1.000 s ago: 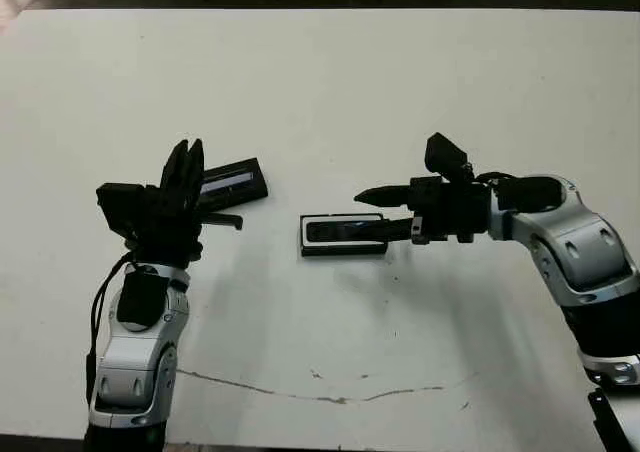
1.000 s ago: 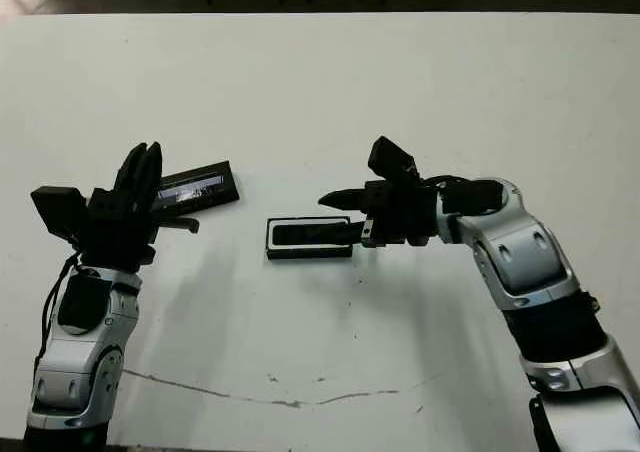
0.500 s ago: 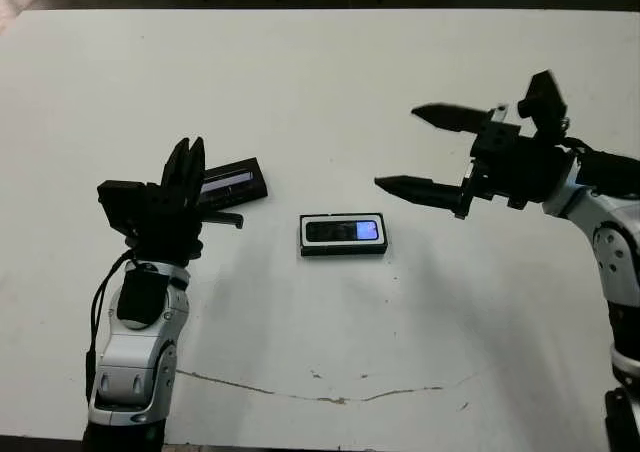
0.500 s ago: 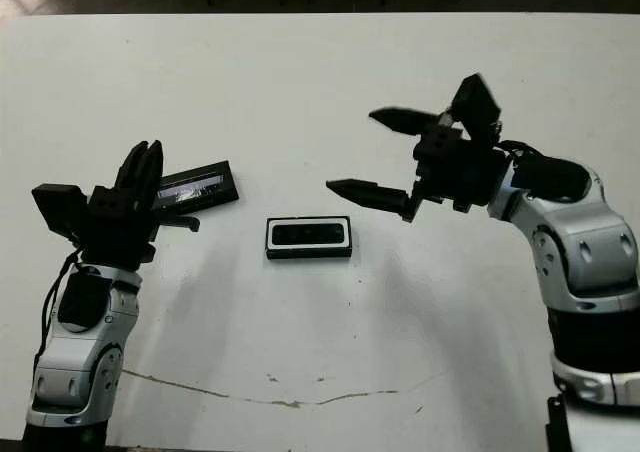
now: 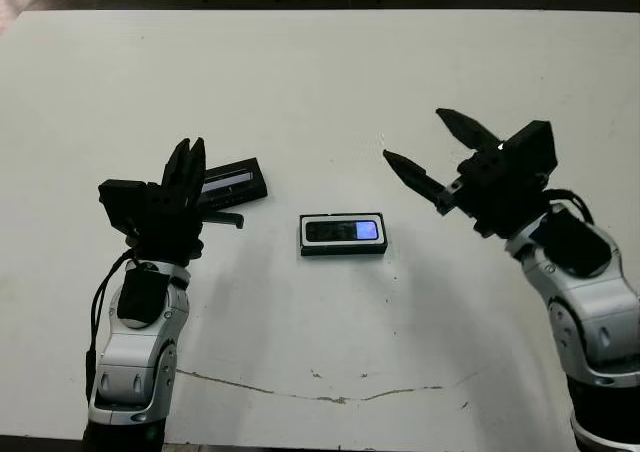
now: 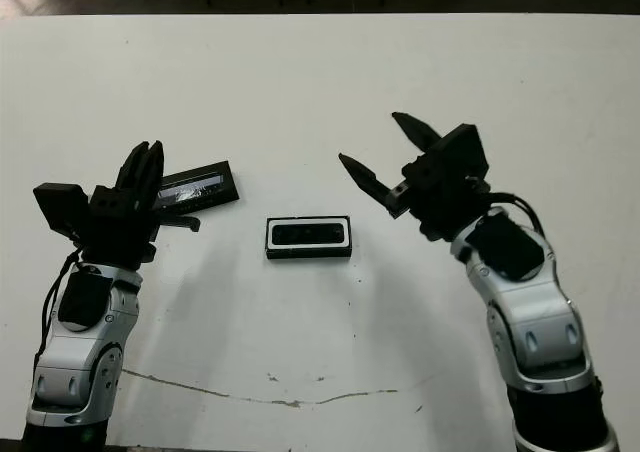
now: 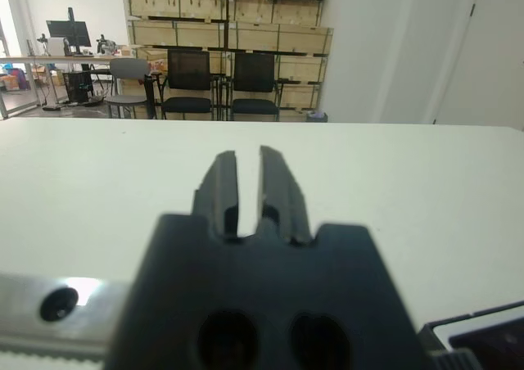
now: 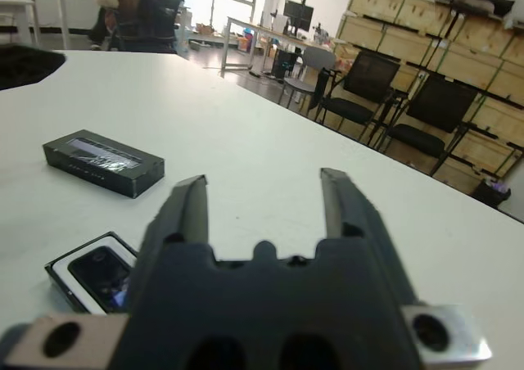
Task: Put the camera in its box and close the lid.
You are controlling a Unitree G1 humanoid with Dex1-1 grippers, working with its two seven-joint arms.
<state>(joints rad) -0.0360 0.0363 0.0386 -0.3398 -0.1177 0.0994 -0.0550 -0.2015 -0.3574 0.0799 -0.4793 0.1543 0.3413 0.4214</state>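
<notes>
Black slim camera (image 5: 343,231) sits in white-lined black box (image 5: 304,236). Flat rigid black lid (image 5: 233,181), left: probably light, pinch long edges. Right gripper (image 5: 425,151) wide open, empty; left gripper (image 5: 186,167) nearly closed, empty.

One slim black camera (image 5: 343,231); one white-lined black tray box (image 5: 343,251); one flat black slab lid (image 5: 234,181), silvery strip; two black two-fingered grippers.

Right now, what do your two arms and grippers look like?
Both arms have silver-grey shells with black joints. The left gripper and right gripper each have two tapered black fingers on a blocky black body. A black cable runs along the left forearm.
</notes>
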